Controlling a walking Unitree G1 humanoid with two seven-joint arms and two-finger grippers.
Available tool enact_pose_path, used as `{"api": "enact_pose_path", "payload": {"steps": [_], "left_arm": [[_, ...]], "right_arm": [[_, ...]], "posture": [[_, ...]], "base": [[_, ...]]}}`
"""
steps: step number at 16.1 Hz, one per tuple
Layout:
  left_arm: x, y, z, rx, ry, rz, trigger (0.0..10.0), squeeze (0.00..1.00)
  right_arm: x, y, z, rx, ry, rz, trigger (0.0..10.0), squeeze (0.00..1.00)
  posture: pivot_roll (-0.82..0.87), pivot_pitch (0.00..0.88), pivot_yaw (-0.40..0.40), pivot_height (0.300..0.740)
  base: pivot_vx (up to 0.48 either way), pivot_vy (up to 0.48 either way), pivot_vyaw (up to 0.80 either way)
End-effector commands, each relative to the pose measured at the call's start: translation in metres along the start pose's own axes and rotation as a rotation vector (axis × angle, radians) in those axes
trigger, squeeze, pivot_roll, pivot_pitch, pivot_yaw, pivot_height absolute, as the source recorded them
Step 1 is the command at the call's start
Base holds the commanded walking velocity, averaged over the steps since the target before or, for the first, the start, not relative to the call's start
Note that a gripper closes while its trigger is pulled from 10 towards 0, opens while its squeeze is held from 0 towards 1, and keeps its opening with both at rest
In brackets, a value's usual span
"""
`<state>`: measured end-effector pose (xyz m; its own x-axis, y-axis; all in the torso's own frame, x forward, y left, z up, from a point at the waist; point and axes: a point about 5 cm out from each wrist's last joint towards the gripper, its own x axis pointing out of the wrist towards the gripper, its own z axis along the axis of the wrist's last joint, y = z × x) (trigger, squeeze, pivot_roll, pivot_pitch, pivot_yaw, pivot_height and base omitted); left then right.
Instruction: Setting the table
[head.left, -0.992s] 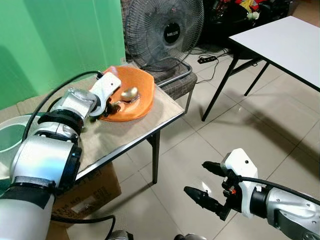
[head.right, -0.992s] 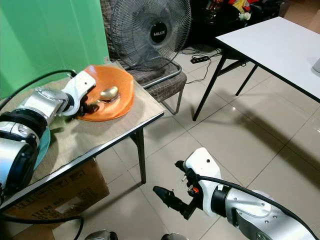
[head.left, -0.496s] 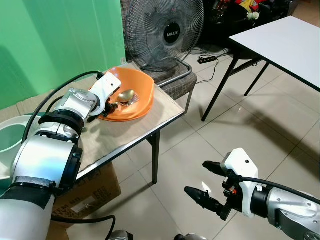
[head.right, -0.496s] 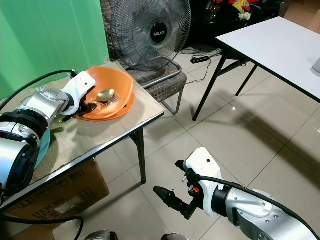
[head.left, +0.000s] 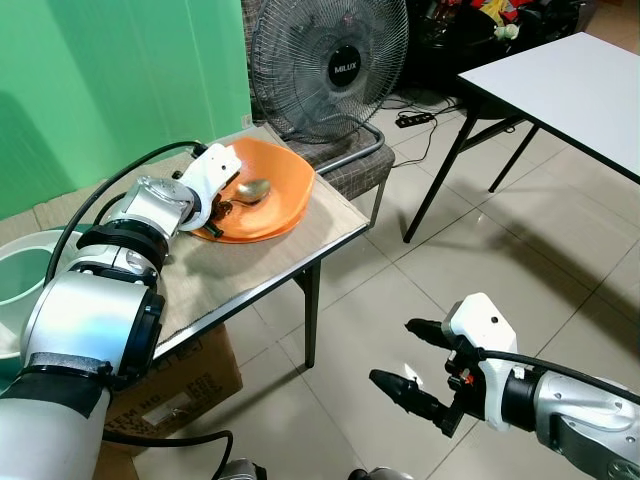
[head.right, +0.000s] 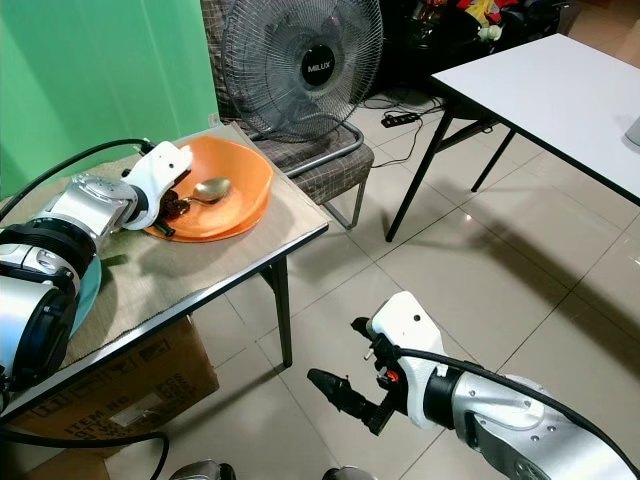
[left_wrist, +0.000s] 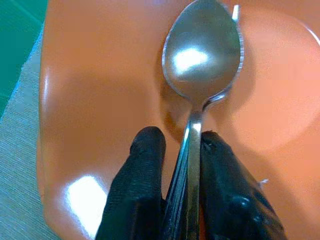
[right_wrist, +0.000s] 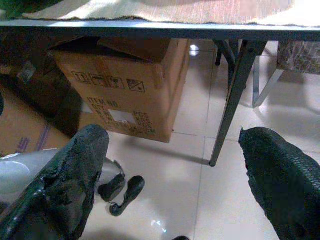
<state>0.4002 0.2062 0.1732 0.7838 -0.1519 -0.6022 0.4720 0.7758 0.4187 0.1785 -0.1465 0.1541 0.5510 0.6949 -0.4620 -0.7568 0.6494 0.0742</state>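
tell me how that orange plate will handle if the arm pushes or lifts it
The plate looks like glossy plastic, so probably light, stiff and apt to slide on the mat. Its shallow, wide shape should resist tipping, but the spoon pinched by the left gripper could skid on the slick surface.

A spoon (head.left: 250, 189) lies in a bowl (head.left: 283, 203) on the small table (head.left: 300, 248); a fan (head.left: 328, 66) seems just behind.

We see even, bright indoor light — sharp head views, soft shadows under the white table (head.left: 560, 85). Glare spots the spoon (left_wrist: 202, 60) and orange plate (left_wrist: 85, 190); nearby black fingers (right_wrist: 75, 175) blur.
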Motion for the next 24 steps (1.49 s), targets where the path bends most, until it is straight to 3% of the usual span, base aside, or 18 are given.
{"api": "enact_pose_path", "payload": {"steps": [1,9,14,15,16,17,24], "left_arm": [[0.000,0.000,-0.001,-0.012,0.000,0.003,0.0,0.00],[-0.003,0.006,0.008,-0.039,-0.046,0.034,0.0,0.00],[-0.005,0.008,0.017,-0.016,-0.068,0.045,0.0,0.00],[-0.005,0.009,0.018,-0.011,-0.069,0.056,10.0,0.00],[-0.005,0.009,0.018,-0.008,-0.070,0.064,10.0,0.00],[-0.006,0.008,0.023,-0.041,-0.102,0.056,10.0,1.00],[-0.013,0.010,0.055,-0.099,-0.231,0.028,10.0,1.00]], "right_arm": [[0.001,0.000,0.000,-0.006,0.007,0.008,10.0,0.00],[0.003,-0.002,0.001,-0.021,-0.002,-0.005,10.0,0.00],[0.004,-0.004,0.001,-0.024,-0.006,-0.014,10.0,0.00],[0.004,-0.004,0.001,-0.025,-0.007,-0.013,10.0,0.00],[0.005,-0.004,0.001,-0.025,-0.008,-0.013,10.0,0.00],[0.005,-0.004,0.002,-0.026,-0.011,-0.016,10.0,0.00],[0.007,-0.007,0.003,-0.034,-0.016,-0.023,10.0,0.00]], "posture": [[-0.15,0.070,-0.023,0.740],[-0.15,0.068,-0.014,0.740],[-0.14,0.069,-0.012,0.740],[-0.14,0.070,-0.012,0.740],[-0.14,0.070,-0.012,0.740],[-0.14,0.067,-0.008,0.740],[-0.14,0.049,-0.006,0.740]], "base": [[0.000,0.000,0.00],[0.000,0.000,0.00],[0.000,0.000,0.00],[0.000,0.000,0.00],[0.000,0.000,0.00],[0.000,0.000,0.00],[0.000,0.000,0.00]]}}
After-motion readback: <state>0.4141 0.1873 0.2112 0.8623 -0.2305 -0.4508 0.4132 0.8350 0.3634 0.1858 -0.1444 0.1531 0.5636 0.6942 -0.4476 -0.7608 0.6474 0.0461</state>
